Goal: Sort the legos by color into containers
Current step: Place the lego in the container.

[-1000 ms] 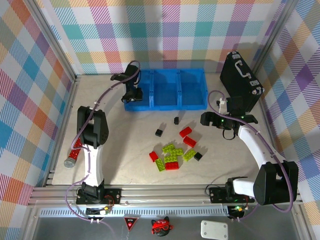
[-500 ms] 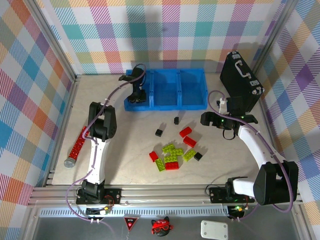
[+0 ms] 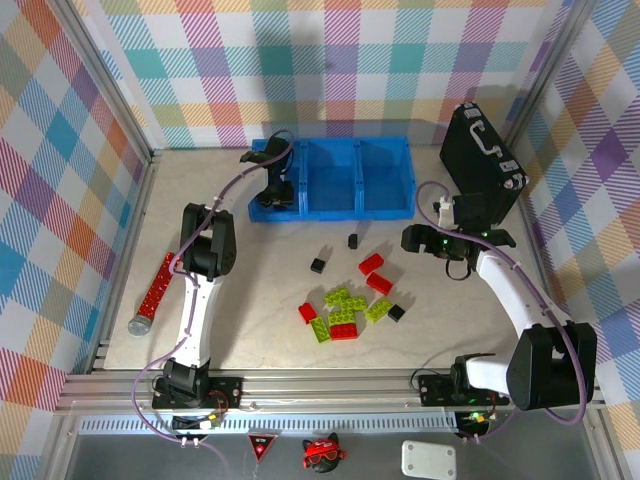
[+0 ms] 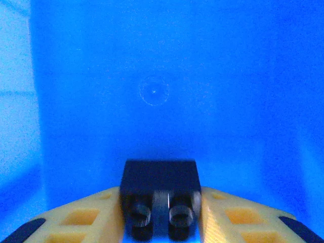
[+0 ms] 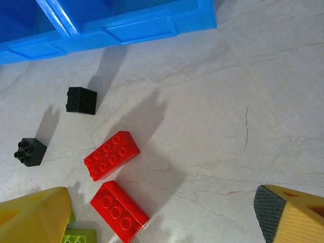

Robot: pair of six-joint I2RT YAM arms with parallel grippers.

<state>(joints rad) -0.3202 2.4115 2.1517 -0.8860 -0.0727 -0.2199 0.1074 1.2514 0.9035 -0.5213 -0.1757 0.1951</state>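
Overhead, a blue tray of three joined open bins sits at the back of a pale tabletop. The left arm reaches over the tray's left-hand bin. Its wrist camera shows the left pincer opening around a small black brick, studs facing the camera, against the bin's blue inside. Whether the brick touches the bin floor is hard to tell.

In front of the tray's middle and right bins, loose bricks lie scattered on the tabletop. Two black pieces are nearest the tray, with two red pieces just in front of them. Farther from the tray is a tight cluster of lime green bricks with two more red pieces at its edges and another black piece just beside its right end.

The right pincer hangs above the tabletop in front of the tray's right corner, its yellow fingers spread wide and gripping nothing. Right of the tray, a black case with a silver handle stands tilted. Well to the tray's front left lies a red glittery cylinder.
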